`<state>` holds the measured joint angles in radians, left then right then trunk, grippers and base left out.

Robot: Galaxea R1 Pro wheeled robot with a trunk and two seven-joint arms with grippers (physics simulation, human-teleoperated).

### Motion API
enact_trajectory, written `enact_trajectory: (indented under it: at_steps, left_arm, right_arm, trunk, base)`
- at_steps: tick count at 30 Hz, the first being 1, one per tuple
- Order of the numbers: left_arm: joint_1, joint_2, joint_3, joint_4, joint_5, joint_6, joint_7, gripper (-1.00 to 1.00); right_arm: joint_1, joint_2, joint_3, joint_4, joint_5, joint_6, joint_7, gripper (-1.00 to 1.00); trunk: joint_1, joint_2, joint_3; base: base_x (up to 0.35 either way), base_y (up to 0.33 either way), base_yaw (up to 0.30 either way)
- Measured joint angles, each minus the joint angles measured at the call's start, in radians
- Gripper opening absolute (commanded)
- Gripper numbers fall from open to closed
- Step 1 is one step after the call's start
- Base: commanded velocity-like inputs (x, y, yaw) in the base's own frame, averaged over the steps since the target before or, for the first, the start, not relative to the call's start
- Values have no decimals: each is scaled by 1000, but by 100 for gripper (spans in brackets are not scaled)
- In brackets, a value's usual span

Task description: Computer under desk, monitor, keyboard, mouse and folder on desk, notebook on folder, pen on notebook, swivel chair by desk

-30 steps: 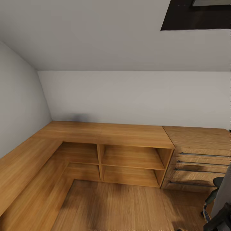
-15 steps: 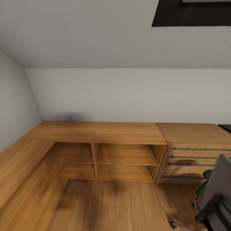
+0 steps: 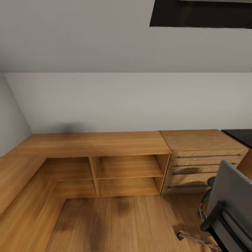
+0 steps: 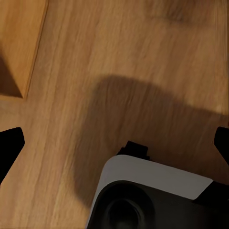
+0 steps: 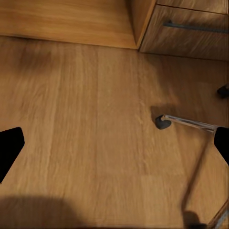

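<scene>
The swivel chair stands at the lower right of the head view, its grey back turned to me, with a black armrest and a chrome leg on a caster. One chrome leg with its caster also shows in the right wrist view. A corner of the desk, glossy black, shows at the right edge behind the chair. My left gripper hangs open over bare wood floor. My right gripper is open too, above the floor near the chair's base. The other task things are out of view.
A light-wood chest of drawers with bar handles stands between the desk and a low L-shaped wooden shelf unit along the wall. A dark skylight sits in the sloped ceiling. My own base shows below the left gripper.
The head view has swung to the right, so the shelves slid left in the picture. More of the swivel chair has come into view, and the black desk corner has appeared.
</scene>
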<state>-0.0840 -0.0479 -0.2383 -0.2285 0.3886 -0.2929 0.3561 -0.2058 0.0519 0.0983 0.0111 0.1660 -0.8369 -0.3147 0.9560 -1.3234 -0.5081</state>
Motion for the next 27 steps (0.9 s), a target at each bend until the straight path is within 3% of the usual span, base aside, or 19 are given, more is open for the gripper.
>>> enact_trajectory:
  at_steps: [7, 17, 27]
  left_arm:
    - [0, 0, 0, 0, 0, -1, 0, 100]
    - [0, 0, 0, 0, 0, 0, -2, 100]
    - [0, 0, -1, 0, 0, 0, -3, 100]
  right_arm:
    - [0, -1, 1, 0, 1, -1, 0, 100]
    - [0, -2, 3, 1, 2, -3, 1, 100]
    - [0, 0, 1, 0, 2, -1, 0, 100]
  trunk:
    - [0, 0, -1]
    - [0, 0, -1]
    - [0, 0, -1]
  base:
    - [20, 74, -284]
    - [199, 186, -296]
    - [35, 20, -298]
